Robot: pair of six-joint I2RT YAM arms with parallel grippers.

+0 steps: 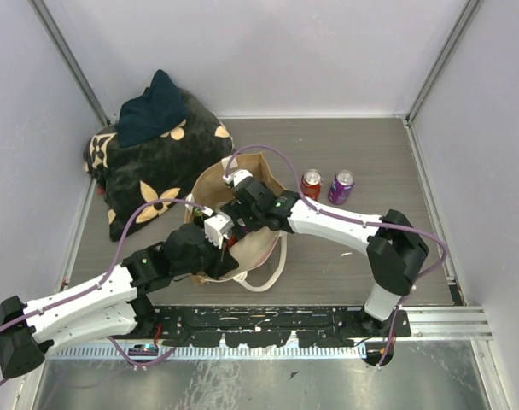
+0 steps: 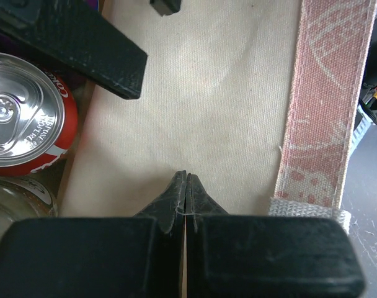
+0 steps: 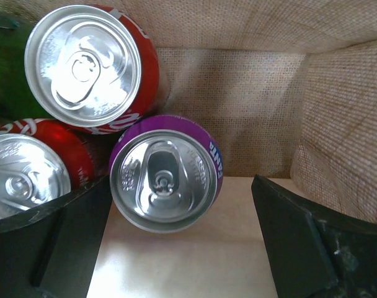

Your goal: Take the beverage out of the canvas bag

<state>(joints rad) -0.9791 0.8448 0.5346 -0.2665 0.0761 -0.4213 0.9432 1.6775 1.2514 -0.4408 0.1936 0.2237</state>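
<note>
While the left gripper (image 2: 186, 186) is pinching the cream wall of the bag (image 1: 261, 246), its fingers closed tight on the fabric, the right gripper (image 3: 179, 214) is hanging inside the bag with fingers spread wide, gripping nothing. A purple can (image 3: 165, 174) is standing upright between those fingers, just beside a red can (image 3: 92, 65) and a second red can (image 3: 27, 174).

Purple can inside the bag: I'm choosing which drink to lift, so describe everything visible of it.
The purple can stands upright on the woven tan floor of the bag, by its pale wall. Its silver lid is sealed, tab flat; white lettering partly shows on its side. It sits against a red can and a second red can, between the open fingers of the right gripper.
</note>
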